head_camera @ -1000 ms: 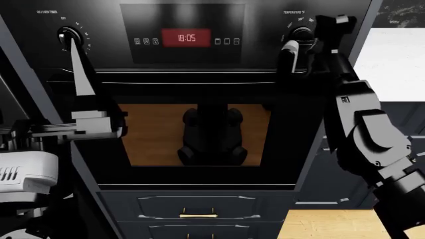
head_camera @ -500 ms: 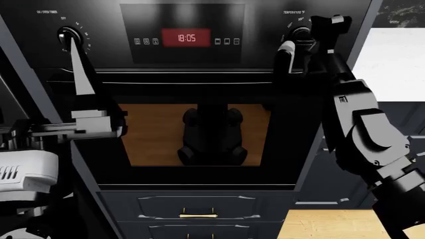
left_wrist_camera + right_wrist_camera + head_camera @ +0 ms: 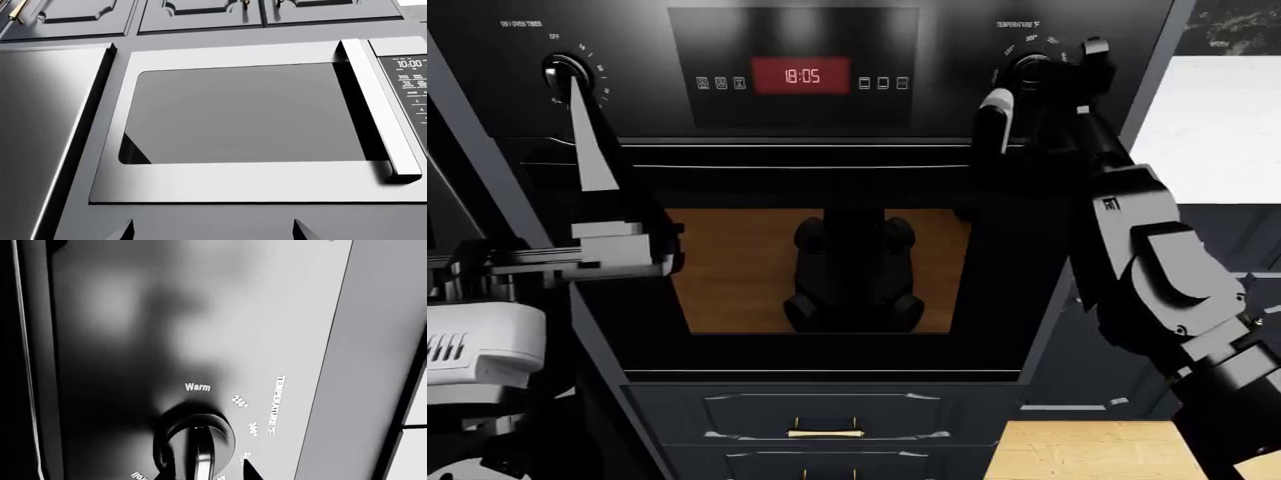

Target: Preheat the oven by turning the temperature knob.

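At temperature knob (image 3: pixel 1030 70): right claw (image 3: pixel 1044 82) spread, tips flanking it.

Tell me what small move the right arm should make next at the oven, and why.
Probably ease the right gripper forward to straddle the temperature knob, then close. The wrist view shows the knob centred between the fingertips, but no grip is visible yet.

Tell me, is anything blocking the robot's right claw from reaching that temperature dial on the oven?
Nothing visible does. The right gripper is right at the temperature knob on the oven panel, and the right wrist view shows the knob close ahead with its fingertips flanking it, nothing in between.
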`<state>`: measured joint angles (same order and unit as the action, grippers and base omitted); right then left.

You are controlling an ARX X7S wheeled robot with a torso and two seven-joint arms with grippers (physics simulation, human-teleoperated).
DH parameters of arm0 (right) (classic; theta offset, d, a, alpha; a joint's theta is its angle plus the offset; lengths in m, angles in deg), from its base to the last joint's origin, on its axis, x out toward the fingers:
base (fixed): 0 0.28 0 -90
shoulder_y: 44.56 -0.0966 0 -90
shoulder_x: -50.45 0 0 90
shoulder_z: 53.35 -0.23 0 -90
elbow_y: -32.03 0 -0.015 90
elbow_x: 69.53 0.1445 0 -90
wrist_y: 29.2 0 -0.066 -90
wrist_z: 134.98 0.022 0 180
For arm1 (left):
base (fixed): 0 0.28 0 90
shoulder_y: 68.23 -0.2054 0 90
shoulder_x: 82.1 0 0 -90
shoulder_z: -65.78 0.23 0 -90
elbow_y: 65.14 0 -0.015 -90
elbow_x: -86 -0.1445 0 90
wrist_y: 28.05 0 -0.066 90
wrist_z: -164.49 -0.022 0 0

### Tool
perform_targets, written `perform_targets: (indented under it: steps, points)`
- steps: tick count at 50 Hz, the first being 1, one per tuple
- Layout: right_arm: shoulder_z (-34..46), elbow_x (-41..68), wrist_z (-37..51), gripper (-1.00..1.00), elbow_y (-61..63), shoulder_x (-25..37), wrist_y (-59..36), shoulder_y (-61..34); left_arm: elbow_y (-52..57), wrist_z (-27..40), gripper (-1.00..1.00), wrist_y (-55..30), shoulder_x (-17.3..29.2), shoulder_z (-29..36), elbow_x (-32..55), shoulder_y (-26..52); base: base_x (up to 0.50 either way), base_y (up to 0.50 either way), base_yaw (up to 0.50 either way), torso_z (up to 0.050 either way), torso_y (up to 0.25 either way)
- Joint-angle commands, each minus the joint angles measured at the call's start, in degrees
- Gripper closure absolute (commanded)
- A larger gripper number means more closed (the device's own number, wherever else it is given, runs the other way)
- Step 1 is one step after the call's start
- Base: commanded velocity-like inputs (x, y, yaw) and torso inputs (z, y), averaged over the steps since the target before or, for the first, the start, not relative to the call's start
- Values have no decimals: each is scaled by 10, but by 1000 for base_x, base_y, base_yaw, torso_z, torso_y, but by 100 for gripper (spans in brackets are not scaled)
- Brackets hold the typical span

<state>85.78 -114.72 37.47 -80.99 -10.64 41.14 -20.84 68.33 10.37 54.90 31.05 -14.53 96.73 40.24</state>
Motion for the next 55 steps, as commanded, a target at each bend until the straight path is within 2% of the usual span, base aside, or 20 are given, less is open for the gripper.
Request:
perform_targets:
  steps: [1,44,55]
  points:
    - [-2,-5,5,100,8,1,5,-2,1,2,-100,-1,1,2,0,1,0,0,0,0,0]
    - [7,4,15,100,-34,-14,33,-19,-6,7,-100,3,8,1,4,2,2,0,2,0,0]
    - [-24,41,7,100,-6,-14,21,0,-2,9,-100,0,9,2,6,1,4,1,4,0,0]
